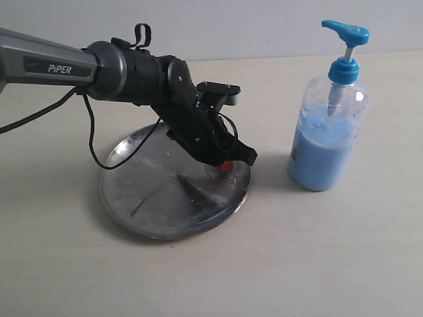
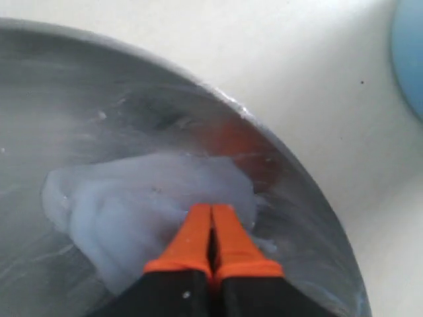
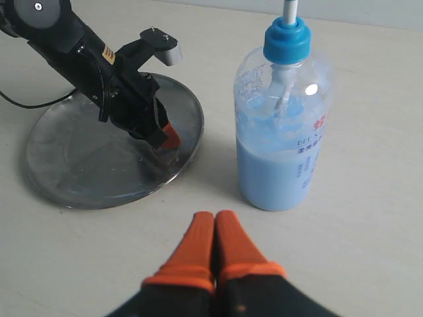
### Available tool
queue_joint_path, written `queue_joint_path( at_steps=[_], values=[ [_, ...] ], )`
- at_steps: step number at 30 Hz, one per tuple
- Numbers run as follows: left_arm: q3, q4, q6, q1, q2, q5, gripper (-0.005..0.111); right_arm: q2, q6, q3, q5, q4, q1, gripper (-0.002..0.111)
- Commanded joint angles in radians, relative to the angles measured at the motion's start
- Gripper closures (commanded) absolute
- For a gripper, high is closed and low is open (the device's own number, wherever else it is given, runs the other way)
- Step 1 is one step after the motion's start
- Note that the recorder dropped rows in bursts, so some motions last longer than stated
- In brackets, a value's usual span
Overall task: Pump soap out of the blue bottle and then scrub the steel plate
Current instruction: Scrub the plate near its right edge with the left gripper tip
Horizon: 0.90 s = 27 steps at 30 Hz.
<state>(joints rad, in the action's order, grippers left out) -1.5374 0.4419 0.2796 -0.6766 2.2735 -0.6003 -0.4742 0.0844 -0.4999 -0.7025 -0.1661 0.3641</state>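
The steel plate [image 1: 152, 198] lies on the pale table, round and shiny. My left gripper [image 1: 227, 165] is shut, its orange tips pressed down near the plate's right rim. In the left wrist view the shut gripper [image 2: 211, 210] rests on a smeared patch of pale blue soap [image 2: 125, 205] spread over the steel plate [image 2: 79, 99]. The blue bottle [image 1: 328, 125] stands upright to the right of the plate, about half full. My right gripper [image 3: 215, 218] is shut and empty, hovering over bare table in front of the blue bottle [image 3: 281, 125] and the plate [image 3: 66, 165].
A black cable [image 1: 92, 142] hangs from the left arm over the plate's left edge. The bottle's pump head [image 1: 345, 30] points left. The table [image 1: 317, 264] is a plain beige surface.
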Motion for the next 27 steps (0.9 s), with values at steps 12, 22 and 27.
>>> queue_joint_path(
  at_steps=[12, 22, 27],
  values=[
    [0.024, -0.127, -0.007, 0.039, 0.043, 0.021, 0.107, 0.008, 0.005, -0.005, 0.001, -0.007, -0.003, 0.108],
    [0.024, -0.152, -0.007, 0.037, 0.043, -0.122, 0.107, 0.008, 0.005, -0.005, 0.001, -0.007, -0.003, 0.108],
    [0.024, -0.137, -0.007, 0.037, 0.043, -0.178, 0.107, 0.008, 0.005, -0.005, 0.001, -0.007, -0.003, 0.108]
  ],
)
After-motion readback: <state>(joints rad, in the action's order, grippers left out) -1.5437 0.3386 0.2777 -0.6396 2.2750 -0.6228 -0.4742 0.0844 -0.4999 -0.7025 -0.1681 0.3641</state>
